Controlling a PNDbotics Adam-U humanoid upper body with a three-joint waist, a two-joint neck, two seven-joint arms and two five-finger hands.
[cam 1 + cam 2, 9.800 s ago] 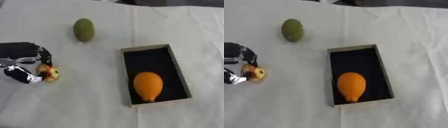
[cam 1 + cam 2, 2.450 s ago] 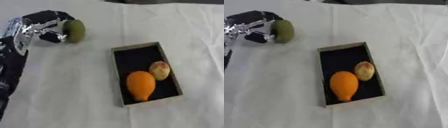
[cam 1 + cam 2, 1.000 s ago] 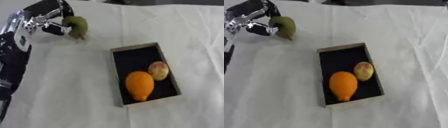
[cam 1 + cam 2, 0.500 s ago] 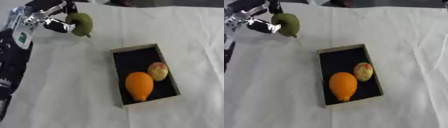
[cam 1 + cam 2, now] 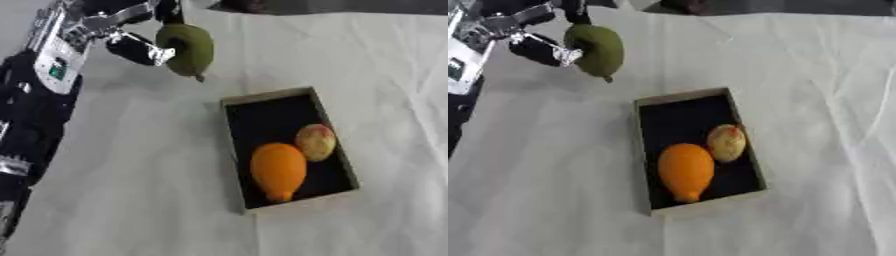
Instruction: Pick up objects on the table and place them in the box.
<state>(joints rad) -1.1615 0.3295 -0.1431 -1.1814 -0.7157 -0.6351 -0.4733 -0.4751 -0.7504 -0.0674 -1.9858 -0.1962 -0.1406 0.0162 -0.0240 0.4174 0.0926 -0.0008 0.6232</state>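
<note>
Left hand [image 5: 131, 37] curled round smooth green oval fruit [image 5: 187, 49], shallow rectangular box [image 5: 234, 107] holding orange fruit [image 5: 278, 170]

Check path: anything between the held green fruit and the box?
Nothing visible. The left hand holds the green fruit up-left of the box; only bare cloth lies between. The box's near end holds an orange fruit and a yellowish one; its far end is free.

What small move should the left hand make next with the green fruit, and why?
Probably carry it right and toward the robot until it hangs over the box. The left hand holds the green fruit up beyond the box's far left corner, while the orange fruit and the yellowish fruit already lie inside.
</note>
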